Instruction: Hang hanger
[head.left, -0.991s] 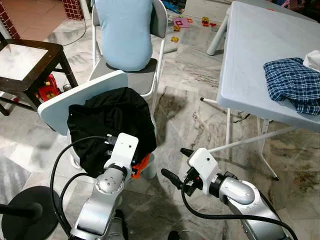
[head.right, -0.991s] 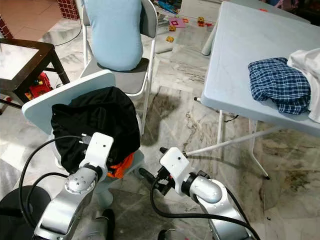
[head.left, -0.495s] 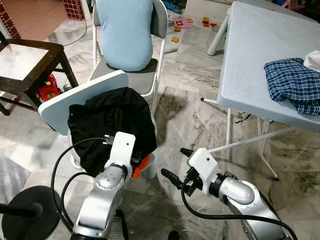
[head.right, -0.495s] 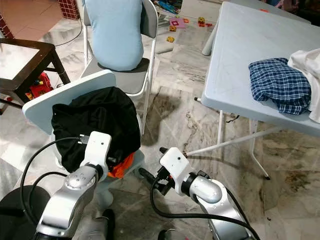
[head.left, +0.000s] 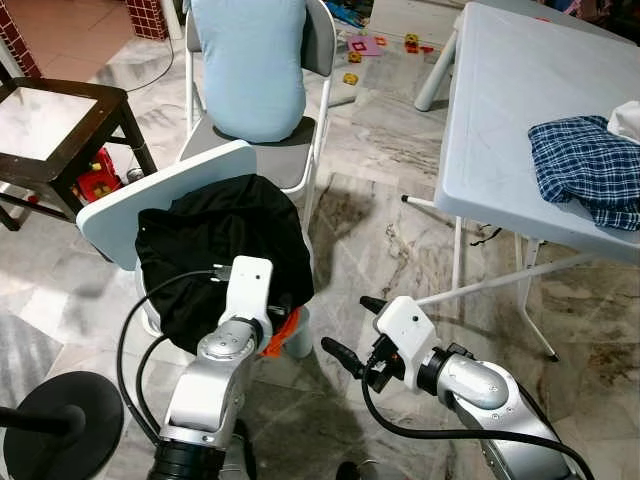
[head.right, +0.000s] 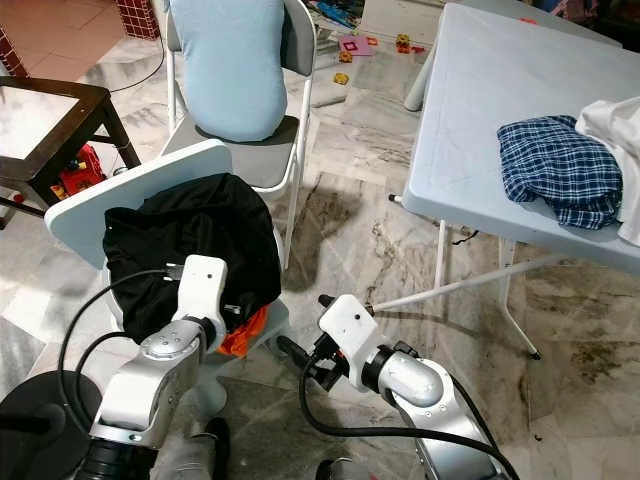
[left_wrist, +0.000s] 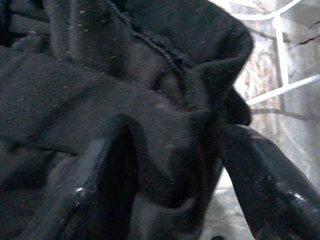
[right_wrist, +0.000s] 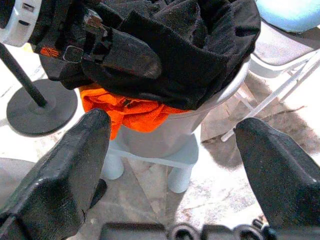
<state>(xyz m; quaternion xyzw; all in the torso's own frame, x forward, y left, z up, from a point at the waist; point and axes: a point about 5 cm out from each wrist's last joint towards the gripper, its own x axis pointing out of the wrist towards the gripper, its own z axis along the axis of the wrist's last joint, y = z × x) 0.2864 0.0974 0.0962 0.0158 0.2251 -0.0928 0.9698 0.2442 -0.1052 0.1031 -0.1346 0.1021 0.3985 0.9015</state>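
Reaching into the laundry, hanger not yet in hand.

Task is at an early stage: left gripper is pressed into the black garment heaped in the white basket, fingers spread apart with a fold of cloth between them, not clamped. No hanger can be made out anywhere; it may lie buried under the black garment (left wrist view is dark, so this is uncertain). Finding it, lifting it and hanging it all remain. Right gripper hovers just right of the basket, jaws wide open, empty. An orange cloth spills under the black garment at the basket's near rim. Behind the basket stands a folding chair with a pale blue cushion; well right of the basket, a white table carries a plaid shirt. A black round stand base sits left of the basket, near the left arm's path.
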